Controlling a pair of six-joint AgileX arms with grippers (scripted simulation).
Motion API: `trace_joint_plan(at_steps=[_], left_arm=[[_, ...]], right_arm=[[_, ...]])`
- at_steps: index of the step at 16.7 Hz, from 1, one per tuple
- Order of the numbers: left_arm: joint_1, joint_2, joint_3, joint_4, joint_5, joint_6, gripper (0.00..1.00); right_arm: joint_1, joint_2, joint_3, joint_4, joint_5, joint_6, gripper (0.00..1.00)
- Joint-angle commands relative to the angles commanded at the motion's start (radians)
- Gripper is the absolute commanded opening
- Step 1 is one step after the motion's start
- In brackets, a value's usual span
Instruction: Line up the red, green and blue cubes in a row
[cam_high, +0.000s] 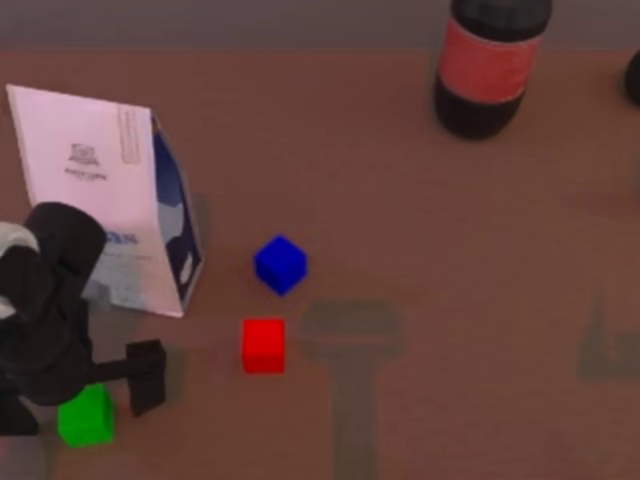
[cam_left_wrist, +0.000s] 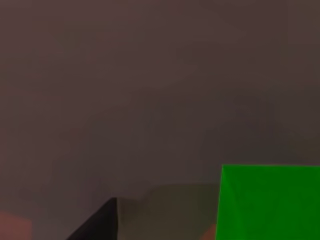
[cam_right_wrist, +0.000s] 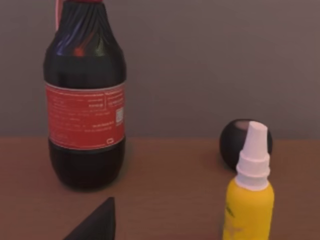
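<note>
The left pincer sits at the near left of the brown wooden bench, spread around the small bright green cube; whether its fingers touch is unclear. The matte bright red cube lies near the middle, with the deep blue cube just beyond it, turned corner-on. A white and blue carton bears unreadable print. The right wrist view alone shows a yellow bottle with white nozzle beside the glossy dark red-labelled cola bottle; the right pincer's state cannot be told.
</note>
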Motion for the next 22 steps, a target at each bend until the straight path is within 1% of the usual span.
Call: trace_joint_plan(at_steps=[10,11,18,22], left_arm=[[0.000,0.000,0.000,0.000,0.000,0.000,0.02],[0.000,0.000,0.000,0.000,0.000,0.000,0.00],[0.000,0.000,0.000,0.000,0.000,0.000,0.00],[0.003,-0.043,0.031,-0.053,-0.006,0.005,0.00]], right_arm=[[0.000,0.000,0.000,0.000,0.000,0.000,1.00],[0.000,0.000,0.000,0.000,0.000,0.000,1.00],[0.000,0.000,0.000,0.000,0.000,0.000,1.00],[0.000,0.000,0.000,0.000,0.000,0.000,1.00]])
